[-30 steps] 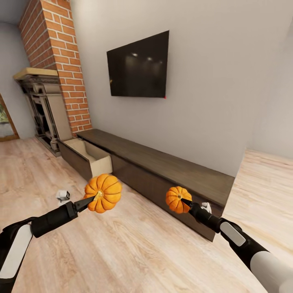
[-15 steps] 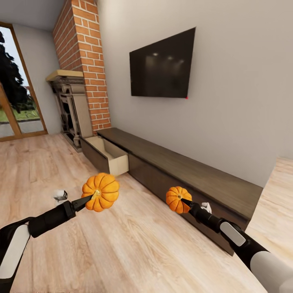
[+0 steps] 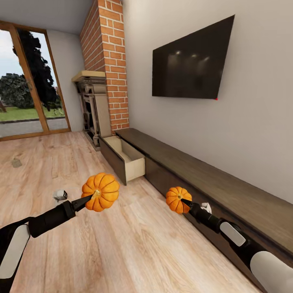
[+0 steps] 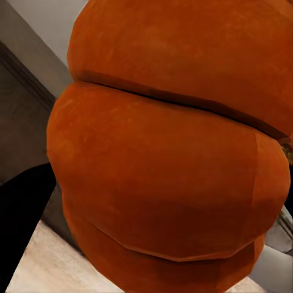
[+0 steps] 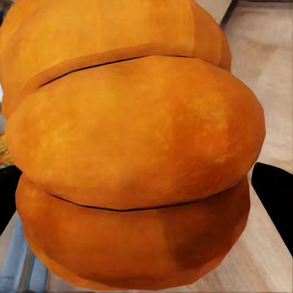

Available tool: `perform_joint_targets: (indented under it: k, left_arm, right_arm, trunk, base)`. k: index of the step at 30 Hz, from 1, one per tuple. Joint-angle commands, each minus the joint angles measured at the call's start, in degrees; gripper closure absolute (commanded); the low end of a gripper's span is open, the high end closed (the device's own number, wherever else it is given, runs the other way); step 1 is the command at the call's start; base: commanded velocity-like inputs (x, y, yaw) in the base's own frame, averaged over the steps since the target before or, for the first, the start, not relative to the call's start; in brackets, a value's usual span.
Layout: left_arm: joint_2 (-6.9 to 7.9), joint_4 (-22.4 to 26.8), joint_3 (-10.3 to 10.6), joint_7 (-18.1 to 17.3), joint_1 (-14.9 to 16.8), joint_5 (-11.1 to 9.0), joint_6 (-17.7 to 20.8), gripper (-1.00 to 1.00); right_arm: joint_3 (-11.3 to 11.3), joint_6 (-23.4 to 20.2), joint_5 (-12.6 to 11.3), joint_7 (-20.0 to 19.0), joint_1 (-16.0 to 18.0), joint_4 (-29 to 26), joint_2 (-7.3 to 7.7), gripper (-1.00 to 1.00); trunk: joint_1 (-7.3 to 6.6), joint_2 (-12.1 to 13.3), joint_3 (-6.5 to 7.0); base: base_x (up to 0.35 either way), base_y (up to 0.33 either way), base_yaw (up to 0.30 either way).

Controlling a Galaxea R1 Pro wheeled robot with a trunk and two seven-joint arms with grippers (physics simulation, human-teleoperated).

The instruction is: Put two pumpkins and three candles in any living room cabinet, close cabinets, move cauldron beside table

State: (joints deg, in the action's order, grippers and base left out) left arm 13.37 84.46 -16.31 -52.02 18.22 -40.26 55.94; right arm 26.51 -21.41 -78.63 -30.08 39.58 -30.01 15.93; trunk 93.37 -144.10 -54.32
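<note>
My left gripper (image 3: 91, 197) is shut on the bigger orange pumpkin (image 3: 100, 192), held above the plank floor; its ribbed skin (image 4: 165, 165) fills the left wrist view. My right gripper (image 3: 184, 201) is shut on the smaller pumpkin (image 3: 177, 199), whose orange side (image 5: 134, 152) looms close in the right wrist view. The long dark-brown cabinet (image 3: 211, 179) runs along the wall ahead and to the right. One pale-wood drawer (image 3: 124, 156) at its far end stands pulled out. One candle stands on the floor at the far left; the other candles, cauldron and table are out of view.
A red-brick fireplace (image 3: 103, 81) stands past the cabinet's far end, and a black TV (image 3: 191, 61) hangs on the wall above the cabinet. A large glass door (image 3: 28, 85) is at the far left. A small white object (image 3: 60, 195) moves with my left arm.
The view has swung left: the cabinet, TV and fireplace have shifted right and the glass door has come into sight. Both grippers keep their pumpkins in the same pose.
</note>
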Motion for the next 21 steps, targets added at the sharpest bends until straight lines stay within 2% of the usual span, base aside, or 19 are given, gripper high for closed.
perform_joint_targets:
  k: [1,21]
  left_arm:
    - [-0.01,-0.15,-0.07,-0.20,0.06,-0.60,0.48,1.00]
    - [-0.01,-1.13,-0.57,-0.28,0.06,-0.60,0.48,1.00]
  right_arm:
    - [0.21,-0.21,-0.83,0.05,0.06,-0.05,0.07,1.00]
    - [0.21,-0.13,-0.82,0.19,0.06,-0.05,-0.02,1.00]
  trunk:
    - [0.02,-0.03,-0.05]
    - [0.02,-0.03,-0.05]
  base:
    - [0.329,0.000,0.288]
    - [0.329,0.070,0.288]
